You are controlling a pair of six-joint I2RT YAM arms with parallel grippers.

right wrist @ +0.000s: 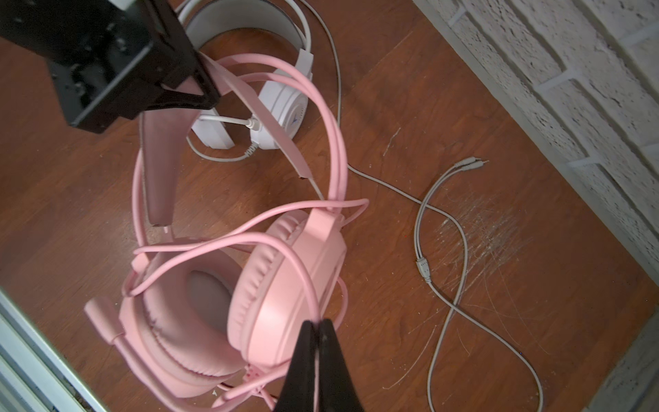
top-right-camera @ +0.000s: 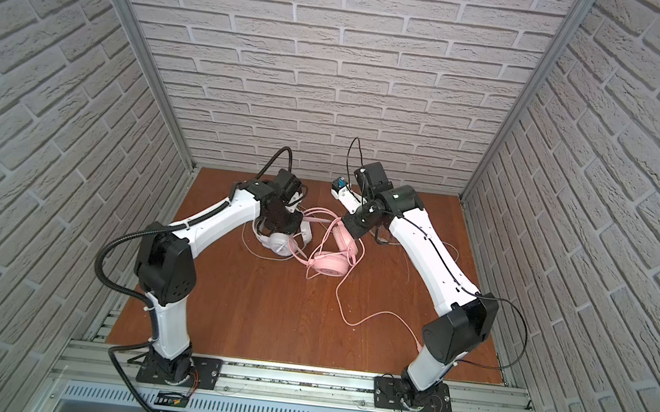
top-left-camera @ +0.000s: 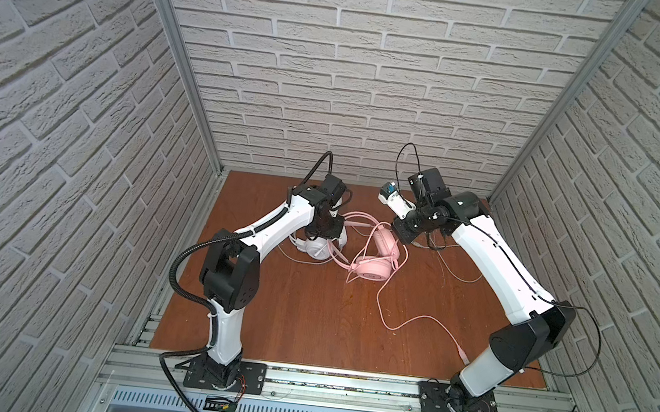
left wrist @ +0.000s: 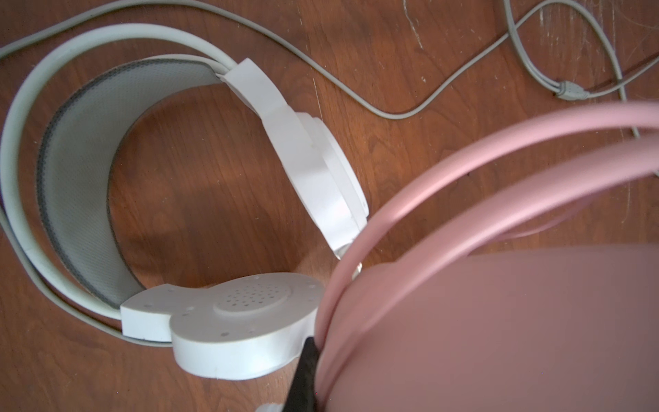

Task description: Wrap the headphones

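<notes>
The pink headphones (top-left-camera: 372, 263) (top-right-camera: 328, 263) lie mid-table, their band raised toward the white headphones (top-left-camera: 317, 249) (top-right-camera: 278, 245) on their left. My left gripper (top-left-camera: 325, 231) (top-right-camera: 281, 220) (left wrist: 317, 344) is shut on the pink headphones' inner band (left wrist: 499, 321), seen from across as black jaws (right wrist: 199, 92) clamping it. My right gripper (top-left-camera: 404, 236) (top-right-camera: 353, 228) (right wrist: 317, 323) is shut on the thin pink cord (right wrist: 306, 271), just beside the pink ear cup (right wrist: 296, 285). Loops of that cord drape over both cups, and the rest trails forward (top-left-camera: 412, 320).
The white headphones' grey cord (right wrist: 442, 285) snakes over the wooden table (top-left-camera: 308, 317) toward the back wall (right wrist: 570, 107), ending in twin plugs (right wrist: 470, 162). Brick-pattern walls close three sides. A metal rail (top-left-camera: 342, 388) carries both arm bases at the front.
</notes>
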